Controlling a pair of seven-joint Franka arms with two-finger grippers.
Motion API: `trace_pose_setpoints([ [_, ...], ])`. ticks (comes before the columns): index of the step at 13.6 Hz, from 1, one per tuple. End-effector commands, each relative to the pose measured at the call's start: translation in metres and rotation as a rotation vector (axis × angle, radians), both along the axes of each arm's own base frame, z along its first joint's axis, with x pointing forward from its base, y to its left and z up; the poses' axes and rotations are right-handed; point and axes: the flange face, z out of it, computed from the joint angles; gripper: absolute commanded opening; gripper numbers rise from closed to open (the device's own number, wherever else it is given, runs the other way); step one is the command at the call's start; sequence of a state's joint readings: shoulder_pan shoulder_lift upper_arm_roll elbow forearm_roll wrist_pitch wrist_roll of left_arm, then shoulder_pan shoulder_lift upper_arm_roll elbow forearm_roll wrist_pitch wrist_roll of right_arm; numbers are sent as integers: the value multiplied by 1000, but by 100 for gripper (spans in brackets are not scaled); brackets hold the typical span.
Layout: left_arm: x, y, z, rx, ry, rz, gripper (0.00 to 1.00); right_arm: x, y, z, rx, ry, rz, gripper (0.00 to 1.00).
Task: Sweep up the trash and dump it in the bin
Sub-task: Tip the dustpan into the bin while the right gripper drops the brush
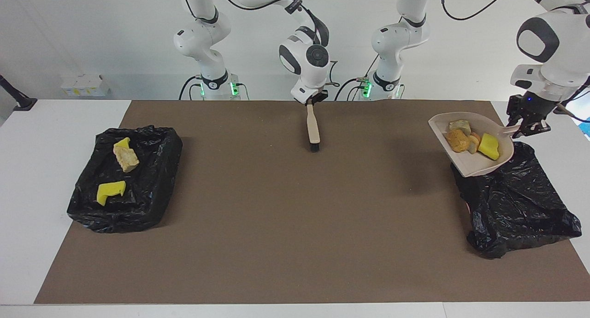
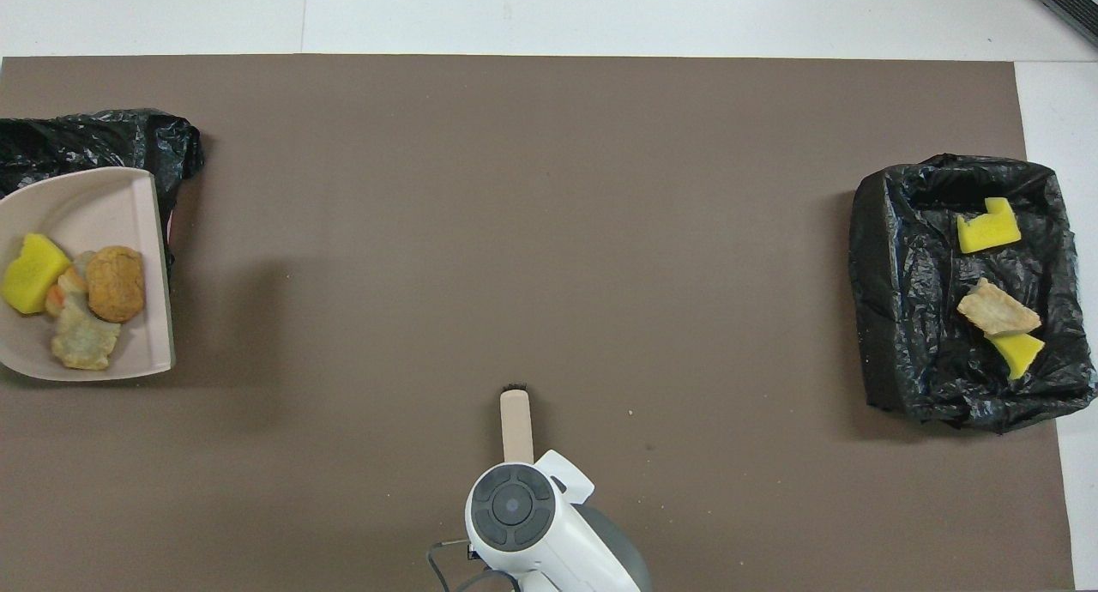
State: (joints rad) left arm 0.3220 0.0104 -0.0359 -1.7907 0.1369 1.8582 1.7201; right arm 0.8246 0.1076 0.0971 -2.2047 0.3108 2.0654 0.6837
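Four trash scraps (image 1: 470,140) ride the dustpan (image 1: 474,163) gripped by left gripper (image 1: 528,126) over bin (image 1: 516,203).

No legible text, label, brand, number or sign appears on any item in either view.

Open mat (image 1: 295,216) between two bins (image 1: 126,179)

A dustpan (image 2: 94,197) holding four scraps (image 2: 73,296) hangs over one black bin (image 2: 103,137) — three more scraps (image 2: 995,309) lie in another bin (image 2: 901,317).
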Motion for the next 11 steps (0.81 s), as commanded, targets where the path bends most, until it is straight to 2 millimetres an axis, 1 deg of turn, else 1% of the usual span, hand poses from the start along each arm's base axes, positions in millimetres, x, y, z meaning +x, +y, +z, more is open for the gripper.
trace_pose_setpoints([
  [1, 8, 39, 13, 64, -15, -28, 0, 7, -1, -4, -6, -10, 34, 0],
  [2, 22, 49, 21, 111, -18, -47, 0, 9, 0, -3, -5, -9, 31, 0],
  [3, 31, 62, 24, 150, -14, -52, 0, 13, 1, -4, -6, -5, 25, 35],
  [4, 33, 77, 24, 179, -11, -50, 0, 22, 0, -1, -6, -6, 7, 99],
  [5, 36, 83, 20, 214, 0, -56, 0, 28, 4, 2, -14, 8, 4, 100],
  [6, 40, 85, 19, 269, -3, -76, 0, 36, 8, 12, -21, 24, 7, 100],
  [7, 45, 91, 13, 316, 4, -95, 0, 47, 10, 24, -23, 24, 10, 100],
  [8, 48, 94, 15, 343, -14, -103, 0, 62, 5, 36, -24, 11, 1, 100],
  [9, 51, 96, 16, 362, -16, -104, 0, 74, 0, 45, -23, 4, -3, 100],
  [10, 58, 98, 14, 388, -17, -101, 0, 84, -7, 54, -23, 7, -13, 100],
  [11, 65, 101, 12, 422, -11, -93, 0, 99, -18, 67, -20, 12, -35, 100],
])
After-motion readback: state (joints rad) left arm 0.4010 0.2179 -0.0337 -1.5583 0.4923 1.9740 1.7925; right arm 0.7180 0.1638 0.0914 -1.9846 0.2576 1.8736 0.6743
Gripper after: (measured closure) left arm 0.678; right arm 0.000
